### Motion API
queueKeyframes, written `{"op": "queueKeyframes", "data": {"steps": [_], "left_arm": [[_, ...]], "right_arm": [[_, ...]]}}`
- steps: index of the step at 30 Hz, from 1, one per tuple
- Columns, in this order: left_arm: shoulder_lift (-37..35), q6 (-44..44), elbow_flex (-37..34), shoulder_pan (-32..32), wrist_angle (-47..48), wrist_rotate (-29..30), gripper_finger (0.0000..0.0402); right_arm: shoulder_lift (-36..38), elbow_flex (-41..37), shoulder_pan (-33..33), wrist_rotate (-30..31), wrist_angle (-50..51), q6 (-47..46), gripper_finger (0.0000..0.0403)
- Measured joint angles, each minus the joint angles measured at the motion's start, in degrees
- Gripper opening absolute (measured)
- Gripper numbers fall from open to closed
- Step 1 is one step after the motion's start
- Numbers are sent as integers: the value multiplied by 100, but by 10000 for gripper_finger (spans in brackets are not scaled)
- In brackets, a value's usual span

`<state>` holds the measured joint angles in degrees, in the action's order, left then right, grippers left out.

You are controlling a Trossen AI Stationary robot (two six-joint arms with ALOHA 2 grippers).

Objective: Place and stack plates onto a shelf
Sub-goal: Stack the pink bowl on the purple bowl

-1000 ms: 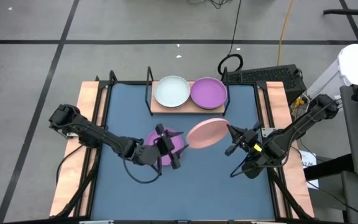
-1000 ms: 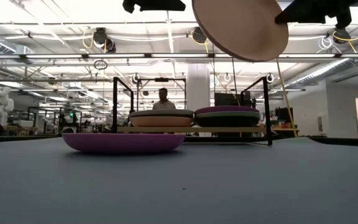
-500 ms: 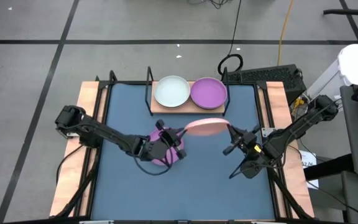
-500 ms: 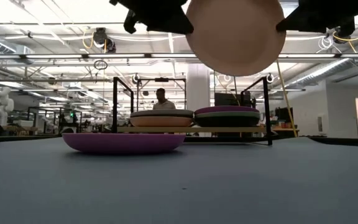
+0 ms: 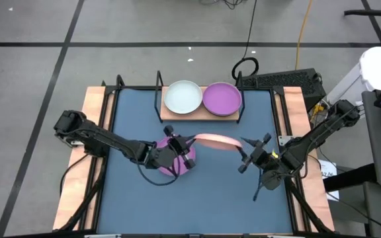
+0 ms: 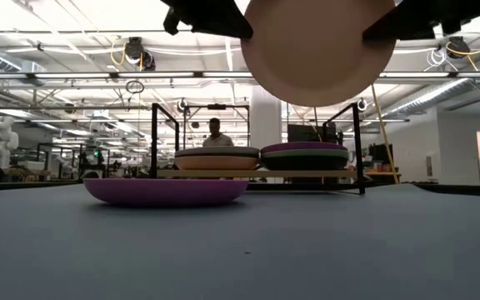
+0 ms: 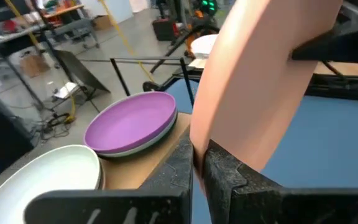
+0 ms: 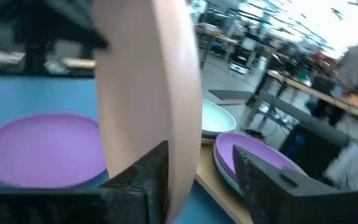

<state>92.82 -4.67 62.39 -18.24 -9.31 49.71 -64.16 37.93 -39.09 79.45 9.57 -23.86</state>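
Left gripper (image 5: 185, 147): fingers pressed together on the rim of the round shallow matte pink plate (image 5: 215, 141), seen in the left wrist view (image 7: 199, 163) pinching its edge; in the high view it sits at about 9 o'clock of that plate, over the middle of the table.
Right gripper (image 5: 246, 149): fingers spread apart, at the pink plate's 3 o'clock edge; in the right wrist view (image 8: 199, 180) one finger stands on each side of the rim with a gap showing.
Pink plate in the air: held above the table between the two grippers, tilted nearly on edge in the high view; the low view shows its underside (image 6: 317, 46) high up, facing the camera.
Round matte purple plate on the table (image 5: 177, 157): lies flat on the blue tabletop (image 5: 210, 198), partly under the left gripper, at about 7 o'clock of the shelf; the low view shows it (image 6: 165, 190) resting in front of the shelf.
Small light-wood shelf with thin black wire frame (image 5: 177, 116): at the table's 12 o'clock edge.
Round matte white plate (image 5: 182, 96): on top at the shelf's 9 o'clock half.
Second purple plate (image 5: 222, 98): on top at the shelf's 3 o'clock half, just beside the white one; the low view shows further plates stacked beneath both.
Person (image 6: 216, 133): in the room beyond the shelf.
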Motion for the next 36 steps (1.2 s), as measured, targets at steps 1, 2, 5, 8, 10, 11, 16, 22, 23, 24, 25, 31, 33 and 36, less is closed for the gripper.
{"op": "queueKeyframes", "data": {"steps": [1,2,5,8,10,11,16,22,23,24,25,31,33,36], "left_arm": [[-102,-41,0,0,123,-107,19],[-221,-99,0,0,243,-242,19],[-565,-409,0,97,619,-825,19],[-857,-686,0,312,975,-1456,19],[-1016,-840,0,515,1225,-1899,19],[-1088,-916,0,636,1374,-2107,19],[-1209,-1484,4,1260,2254,-3247,19],[-1216,-1961,2,1614,2893,-4113,16],[-1219,-2010,2,1630,2903,-4127,16],[-1225,-2050,2,1641,2904,-4156,16],[-1230,-2092,2,1636,2947,-4218,16],[-1178,-2728,2,1587,3419,-4199,17],[-1142,-2734,2,1587,3581,-4291,17],[-1124,-2883,2,1604,3828,-4365,17]], "right_arm": [[71,0,0,-133,-72,326,162],[138,3,0,-235,-188,633,170],[380,15,0,-662,-379,1431,187],[546,14,7,-1107,-503,2170,192],[616,13,7,-1329,-642,2491,193],[630,13,7,-1435,-711,2585,193],[539,4,7,-1717,-800,2743,185],[129,186,37,-1700,-800,3301,178],[17,255,47,-1734,-796,3306,178],[-97,336,75,-1711,-777,3155,178],[-225,448,121,-1534,-775,2852,177],[-837,1309,356,-1607,-818,1985,161],[-1097,1596,352,-1868,-801,2210,155],[-1355,1993,377,-1958,-759,1274,143]]}}
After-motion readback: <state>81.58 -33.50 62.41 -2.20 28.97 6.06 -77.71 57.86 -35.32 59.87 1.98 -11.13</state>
